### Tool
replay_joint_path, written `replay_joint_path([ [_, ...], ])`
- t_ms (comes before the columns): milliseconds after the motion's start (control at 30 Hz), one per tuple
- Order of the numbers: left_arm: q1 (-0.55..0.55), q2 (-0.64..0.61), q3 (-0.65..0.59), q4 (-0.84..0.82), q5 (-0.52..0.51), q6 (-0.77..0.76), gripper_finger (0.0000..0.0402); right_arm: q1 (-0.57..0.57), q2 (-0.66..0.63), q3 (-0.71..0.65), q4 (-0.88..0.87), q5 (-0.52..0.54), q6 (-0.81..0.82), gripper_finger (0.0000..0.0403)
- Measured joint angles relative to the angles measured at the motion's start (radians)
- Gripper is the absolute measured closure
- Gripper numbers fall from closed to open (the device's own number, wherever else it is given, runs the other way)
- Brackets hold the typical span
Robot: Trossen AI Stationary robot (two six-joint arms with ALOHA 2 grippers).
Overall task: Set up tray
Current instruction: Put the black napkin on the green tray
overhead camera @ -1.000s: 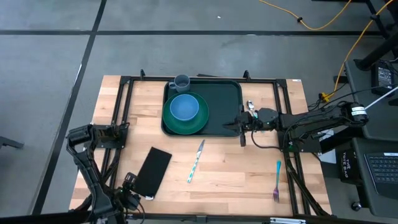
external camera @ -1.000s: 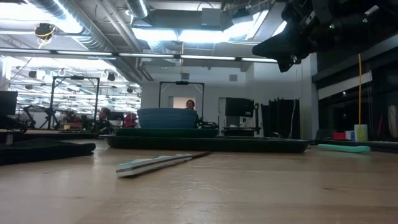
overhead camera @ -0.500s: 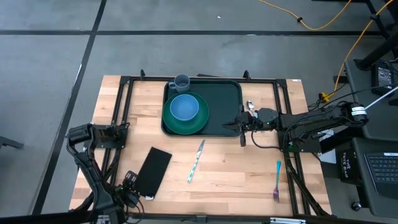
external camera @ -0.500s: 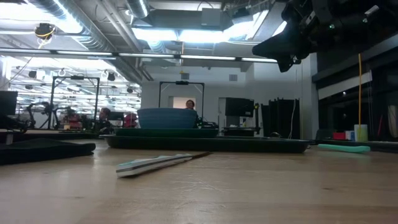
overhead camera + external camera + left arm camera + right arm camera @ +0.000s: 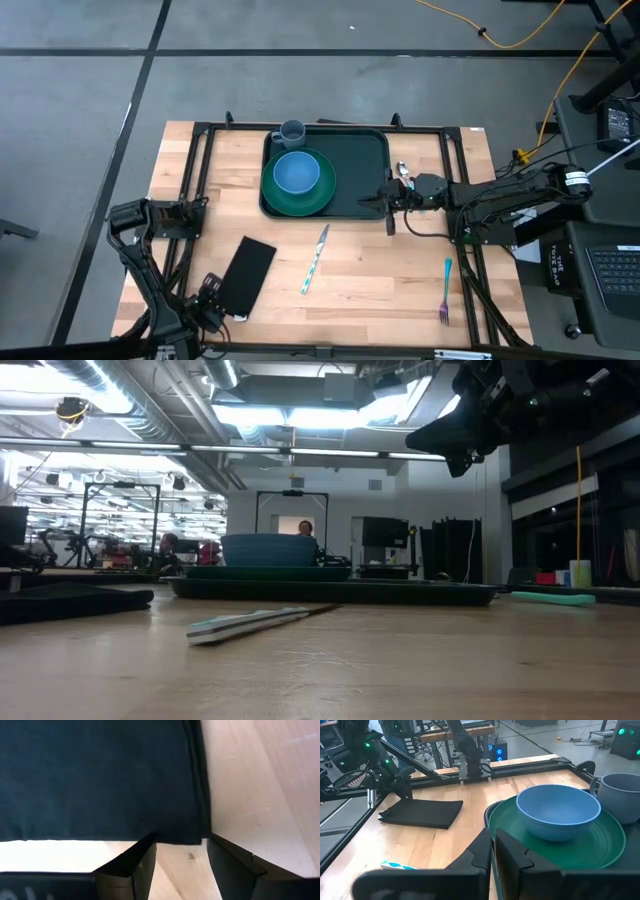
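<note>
Right tool [image 5: 389,203] closed and empty above tray [image 5: 360,160] edge, left tool [image 5: 212,293] fingers spread at black cloth [image 5: 247,274] corner, gripping nothing, on counter [image 5: 380,280]

The wooden table [image 5: 380,275] carried the tray [image 5: 360,170] at its far edge, a black cloth [image 5: 247,276] near the front left, a knife [image 5: 315,260] at centre, a spoon [image 5: 403,172] just beside the tray, and a fork [image 5: 445,292] front right

overhead looking down, low level across table, wrists close, all but left sharing tray [image 5: 355,165]
</note>
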Motion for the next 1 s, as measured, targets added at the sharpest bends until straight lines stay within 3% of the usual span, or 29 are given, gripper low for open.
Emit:
replay_joint_path([
  [400,0.002,0.005,-0.005,0.018,-0.13,0.096,0.0231,0.0,0.0,0.0,0.0,0.0,0.025,0.0375],
  [1000,0.002,0.0,-0.089,0.219,-0.29,0.253,0.0231,0.0,0.0,0.0,0.0,0.0,0.027,0.0375],
])
